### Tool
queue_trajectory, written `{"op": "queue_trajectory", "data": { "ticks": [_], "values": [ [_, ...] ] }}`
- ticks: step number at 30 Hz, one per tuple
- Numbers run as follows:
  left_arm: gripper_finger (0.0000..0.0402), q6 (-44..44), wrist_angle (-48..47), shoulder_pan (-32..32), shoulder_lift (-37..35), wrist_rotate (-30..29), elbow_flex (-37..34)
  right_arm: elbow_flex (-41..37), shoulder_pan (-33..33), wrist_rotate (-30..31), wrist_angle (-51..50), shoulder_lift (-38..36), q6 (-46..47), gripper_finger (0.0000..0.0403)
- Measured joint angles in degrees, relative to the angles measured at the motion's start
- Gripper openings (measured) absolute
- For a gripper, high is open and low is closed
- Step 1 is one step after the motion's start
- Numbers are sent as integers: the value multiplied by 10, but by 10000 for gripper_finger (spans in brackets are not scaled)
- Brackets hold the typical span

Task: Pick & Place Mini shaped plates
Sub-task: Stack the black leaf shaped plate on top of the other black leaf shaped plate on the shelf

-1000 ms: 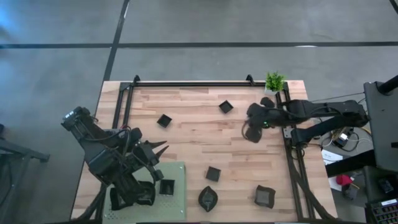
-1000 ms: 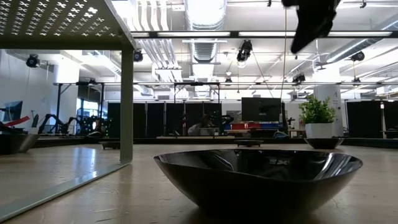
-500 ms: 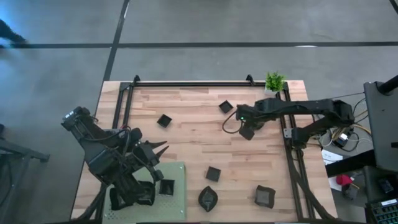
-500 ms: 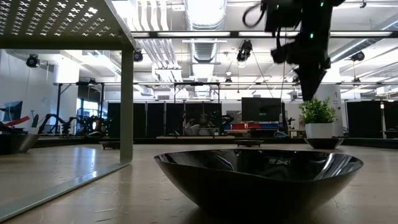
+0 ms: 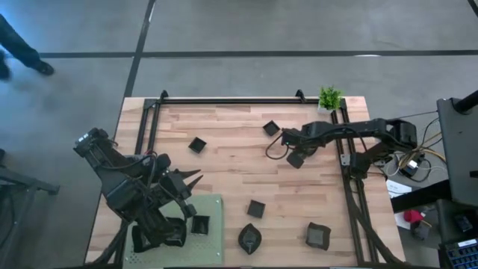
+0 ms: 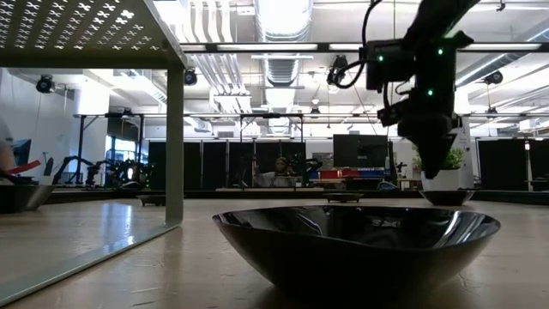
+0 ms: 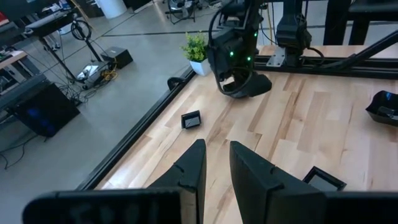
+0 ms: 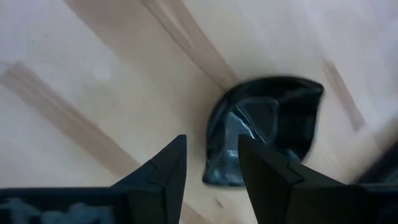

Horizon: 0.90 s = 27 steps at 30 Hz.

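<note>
Six black mini plates show in the high view: two square ones on the far half of the wooden desk (image 5: 224,149), at (image 5: 197,144) and (image 5: 271,128); a square one at mid-desk (image 5: 256,209); a leaf-like one (image 5: 249,237) and a larger squarish one (image 5: 318,235) near the front edge; one more (image 5: 200,223) on the light green mat (image 5: 213,250) at front left, just beside the left arm. The right pincer (image 5: 296,158) hangs over the far right part of the desk, beside the second square plate, not touching it. The left pincer (image 5: 193,178) waits over the front left corner. A potted plant (image 5: 329,98) stands at the far right corner.

Low view: a round glossy bowl-like plate (image 6: 356,249) fills the foreground, empty. The right pincer (image 6: 431,159) hangs above the desk, clear of it.

Left wrist view: left pincer (image 7: 216,168), fingers parted by a narrow gap, nothing between them. A small square plate (image 7: 191,119) lies ahead.

Right wrist view: right pincer (image 8: 211,165), fingers released with a gap, gripping nothing. A black, rounded plate (image 8: 273,127) lies on the wood directly beyond the fingertips.

No legible writing in any view.
</note>
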Motion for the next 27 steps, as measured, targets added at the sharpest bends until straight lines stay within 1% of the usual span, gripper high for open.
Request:
{"op": "queue_trajectory", "data": {
  "ticks": [5,14,17,22,27],
  "values": [
    [67,0,4,0,0,0,0,-36,-6,0,62,0,-15,130],
    [67,0,9,0,0,0,0,-67,-17,1,95,21,-21,132],
    [67,0,9,0,0,0,0,-68,-17,22,96,27,-24,129],
    [67,0,14,0,0,0,0,-68,-18,44,98,32,-25,113],
    [67,0,16,0,0,0,0,-69,-18,44,98,33,-28,80]
  ]
}}
